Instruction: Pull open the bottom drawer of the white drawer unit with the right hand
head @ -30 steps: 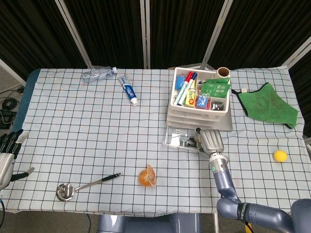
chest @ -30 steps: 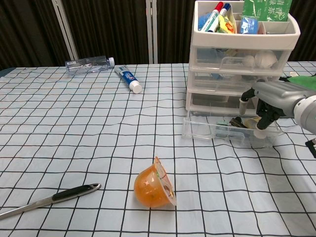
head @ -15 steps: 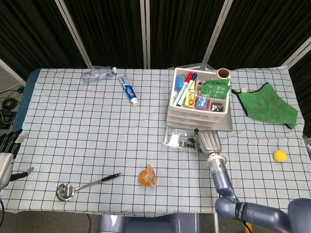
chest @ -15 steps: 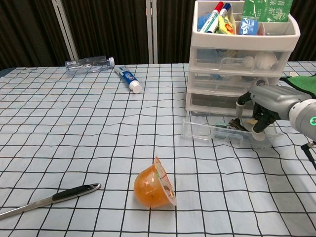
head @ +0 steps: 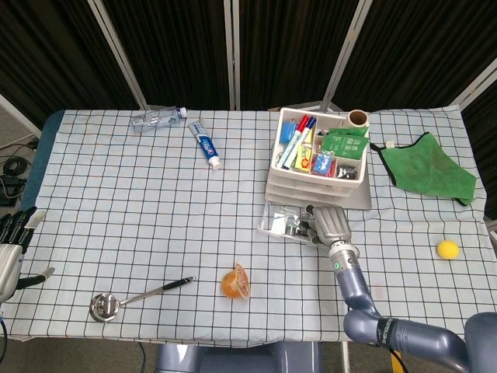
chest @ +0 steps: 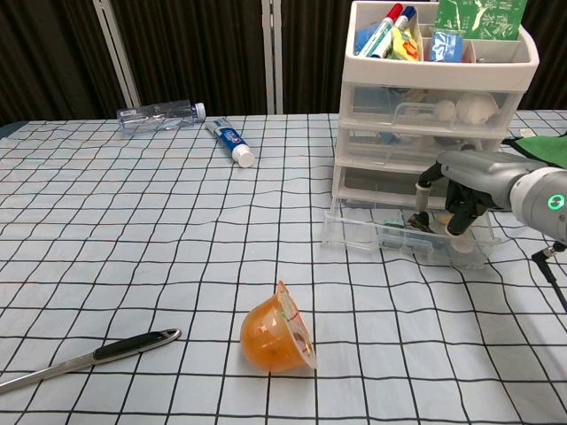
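One white drawer unit (chest: 431, 106), bottom drawer (chest: 403, 237) out; right hand (chest: 462, 181) fingers (chest: 423, 197) seemingly hooked inside

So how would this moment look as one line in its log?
task: open bottom drawer | drawer: partly out | right hand: fingers in drawer | left hand: idle, holds nothing

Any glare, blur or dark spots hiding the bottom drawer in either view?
Head view: even, sharp light; the right hand covers part of the bottom drawer. Chest view: the drawer's clear front shows mild reflections but its contents stay readable; the dark curtains are underexposed, and nothing is blurred.
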Motion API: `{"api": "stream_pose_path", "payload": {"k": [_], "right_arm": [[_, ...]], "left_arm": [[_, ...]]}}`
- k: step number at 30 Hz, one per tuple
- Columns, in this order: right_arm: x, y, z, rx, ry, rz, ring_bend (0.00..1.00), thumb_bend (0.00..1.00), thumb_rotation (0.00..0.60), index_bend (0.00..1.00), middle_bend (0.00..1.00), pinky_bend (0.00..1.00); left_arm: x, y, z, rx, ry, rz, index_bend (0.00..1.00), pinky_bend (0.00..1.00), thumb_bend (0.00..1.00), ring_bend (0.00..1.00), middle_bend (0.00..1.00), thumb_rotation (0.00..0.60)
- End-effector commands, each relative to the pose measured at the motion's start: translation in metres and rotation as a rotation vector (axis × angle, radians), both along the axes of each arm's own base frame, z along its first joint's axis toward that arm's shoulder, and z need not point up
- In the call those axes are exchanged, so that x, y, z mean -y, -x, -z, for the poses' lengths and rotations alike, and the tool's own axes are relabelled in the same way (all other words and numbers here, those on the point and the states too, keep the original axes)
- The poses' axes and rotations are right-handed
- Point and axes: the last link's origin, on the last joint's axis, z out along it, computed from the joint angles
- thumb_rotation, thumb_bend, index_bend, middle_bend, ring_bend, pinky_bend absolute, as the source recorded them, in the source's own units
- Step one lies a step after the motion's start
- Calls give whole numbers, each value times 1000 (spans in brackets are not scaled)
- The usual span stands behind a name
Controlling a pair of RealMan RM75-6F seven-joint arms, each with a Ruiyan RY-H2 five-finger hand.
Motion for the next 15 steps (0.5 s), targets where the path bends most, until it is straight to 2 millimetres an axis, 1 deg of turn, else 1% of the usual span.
{"api": "stream_pose_path", "payload": {"k": [1, 15], "right_arm": [[1, 0, 0, -4, -13, 7, 1000, 293, 600, 464, 1000, 884], [5, -5, 2, 18, -3, 6, 1000, 291, 600, 490, 1000, 884]], "left_arm": [[0, 0, 0, 0, -1, -1, 0, 0, 57, 0, 0, 600], [-2, 1, 0, 1, 1, -7, 0, 0, 60, 0, 0, 600]]}}
